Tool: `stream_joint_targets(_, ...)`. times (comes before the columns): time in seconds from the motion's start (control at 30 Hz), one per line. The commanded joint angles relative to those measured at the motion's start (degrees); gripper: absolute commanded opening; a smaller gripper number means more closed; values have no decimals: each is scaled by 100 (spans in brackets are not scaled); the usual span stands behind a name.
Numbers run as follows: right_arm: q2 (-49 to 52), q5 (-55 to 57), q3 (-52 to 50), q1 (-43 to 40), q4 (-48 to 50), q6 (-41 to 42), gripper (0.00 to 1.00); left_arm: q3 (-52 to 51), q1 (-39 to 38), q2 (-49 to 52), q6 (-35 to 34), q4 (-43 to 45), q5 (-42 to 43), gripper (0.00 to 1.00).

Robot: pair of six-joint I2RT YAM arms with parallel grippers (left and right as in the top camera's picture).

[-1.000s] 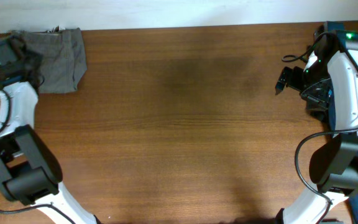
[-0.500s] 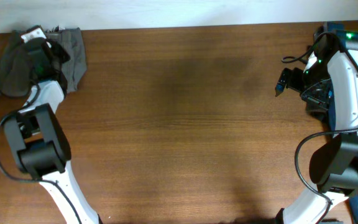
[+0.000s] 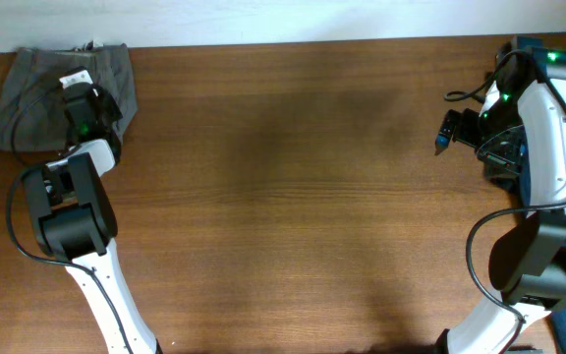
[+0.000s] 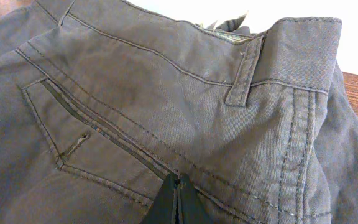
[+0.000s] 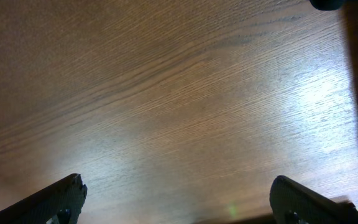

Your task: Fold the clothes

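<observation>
From overhead, a pair of grey shorts (image 3: 28,103) is seen spread flat at the far left corner of the tabletop (image 3: 283,197), with a small white tag (image 3: 72,77) showing near the far edge. The left hand (image 3: 83,116) is placed over that same corner, on top of the shorts. The right hand (image 3: 444,129) is held above the right side of the tabletop, over bare wood.

In the left wrist view, the frame is filled by the shorts (image 4: 135,93). A waistband (image 4: 303,37), a belt loop (image 4: 241,78) and a stitched pocket slit (image 4: 92,127) can be made out. The left hand (image 4: 179,182) is seen with its fingers pressed together, tips against the cloth. Whether any cloth is pinched between them cannot be told.

In the right wrist view, only the tabletop (image 5: 166,93) is shown. The right hand (image 5: 184,198) is spread wide, with nothing held.
</observation>
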Motion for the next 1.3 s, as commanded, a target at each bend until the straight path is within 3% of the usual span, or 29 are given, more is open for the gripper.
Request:
stream_joint_targets(0.0, -20, 9, 0, 0, -39, -57, 99, -39, 37, 170, 269, -81, -107, 0)
stream_joint_targets(0.3, -20, 11, 0, 0, -120, -57, 99, -39, 66, -1211, 348, 780, -109, 0)
stream_joint_targets(0.47, -20, 9, 0, -2, -131, -57, 99, -39, 208, -1438, 348, 1027, -107, 0)
stream_joint_targets(0.63, -20, 9, 0, 0, -133, -57, 99, -42, 533, -1156, 345, 999, -107, 0)
stream_joint_targets(1.03, -20, 7, 0, -2, -219, -52, 99, -39, 1270, 553, 345, 1615, -107, 1)
stream_joint_targets(1.27, -20, 11, 0, -2, -295, -55, 99, -39, 1338, 632, 380, 1937, -107, 4)
